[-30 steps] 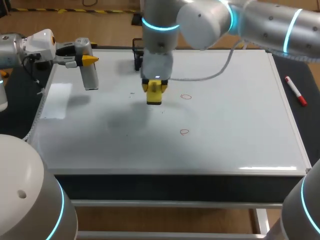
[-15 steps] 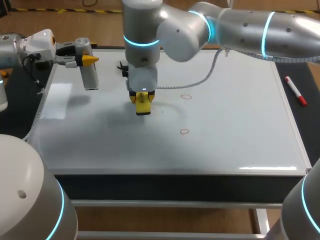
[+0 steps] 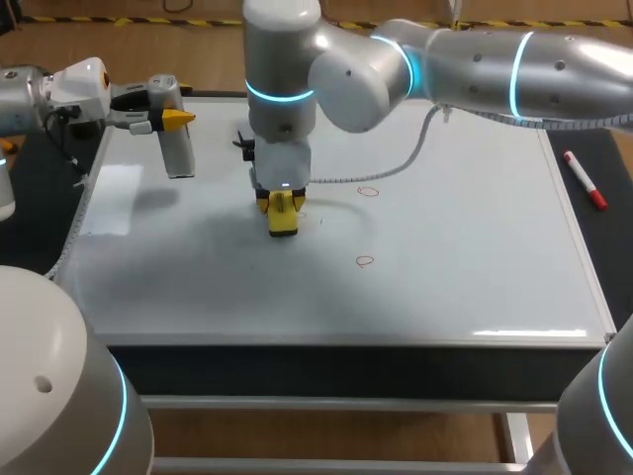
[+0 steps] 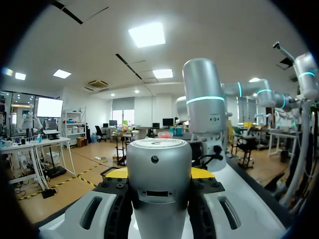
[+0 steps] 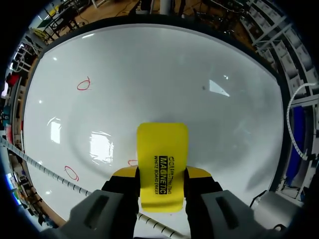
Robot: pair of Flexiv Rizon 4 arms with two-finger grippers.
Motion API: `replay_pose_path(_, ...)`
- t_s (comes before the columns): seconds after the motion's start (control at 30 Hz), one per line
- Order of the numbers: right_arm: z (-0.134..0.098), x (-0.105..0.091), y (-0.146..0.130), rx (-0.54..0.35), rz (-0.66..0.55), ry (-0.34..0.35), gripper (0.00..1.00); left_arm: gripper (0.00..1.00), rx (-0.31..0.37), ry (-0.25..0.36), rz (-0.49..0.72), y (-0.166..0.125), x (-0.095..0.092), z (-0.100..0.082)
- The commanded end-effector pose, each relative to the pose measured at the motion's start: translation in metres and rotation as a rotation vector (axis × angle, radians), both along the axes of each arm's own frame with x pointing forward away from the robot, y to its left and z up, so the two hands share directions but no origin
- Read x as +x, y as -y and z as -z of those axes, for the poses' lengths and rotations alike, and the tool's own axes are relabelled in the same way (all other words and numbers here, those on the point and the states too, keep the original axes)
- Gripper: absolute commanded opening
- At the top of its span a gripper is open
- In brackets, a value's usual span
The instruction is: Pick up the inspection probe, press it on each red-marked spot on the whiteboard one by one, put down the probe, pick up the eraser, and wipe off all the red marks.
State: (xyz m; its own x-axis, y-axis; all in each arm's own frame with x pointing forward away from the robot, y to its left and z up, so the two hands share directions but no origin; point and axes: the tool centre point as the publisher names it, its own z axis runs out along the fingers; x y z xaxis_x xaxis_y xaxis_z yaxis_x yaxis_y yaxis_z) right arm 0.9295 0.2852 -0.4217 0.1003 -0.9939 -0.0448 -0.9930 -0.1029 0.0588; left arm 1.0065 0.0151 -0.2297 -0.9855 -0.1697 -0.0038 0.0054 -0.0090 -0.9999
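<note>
Sliding left over the last second, the yellow eraser (image 3: pixel 283 218) is gripped tight by the right gripper (image 5: pixel 162 181) and is now held low over the whiteboard (image 3: pixel 465 287), left of two red marks (image 3: pixel 368 191) that are not wiped yet. The probe (image 3: pixel 178 153) is squeezed in the left gripper (image 3: pixel 168 121), up by the board's far-left corner.

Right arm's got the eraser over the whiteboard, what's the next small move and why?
Probably press the eraser down and sweep it over the red mark peeking out right beside it: that is the nearest, and the other two marks lie farther off.
</note>
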Motion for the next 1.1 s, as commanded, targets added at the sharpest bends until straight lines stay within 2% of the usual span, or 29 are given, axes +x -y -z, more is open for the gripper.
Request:
replay_pose_path(0.03,0.003,0.001,0.004,-0.010,0.000,-0.003,0.00,0.00,0.001,-0.001,0.002,0.000,0.000,-0.001)
replay_pose_path(0.43,0.010,0.001,0.020,-0.024,0.041,-0.016,0.00,0.00,0.001,-0.001,0.002,0.000,0.000,-0.001)
replay_pose_path(1.1,0.011,0.010,0.074,-0.046,0.159,0.000,0.00,0.00,0.001,-0.001,0.002,0.000,0.000,-0.001)
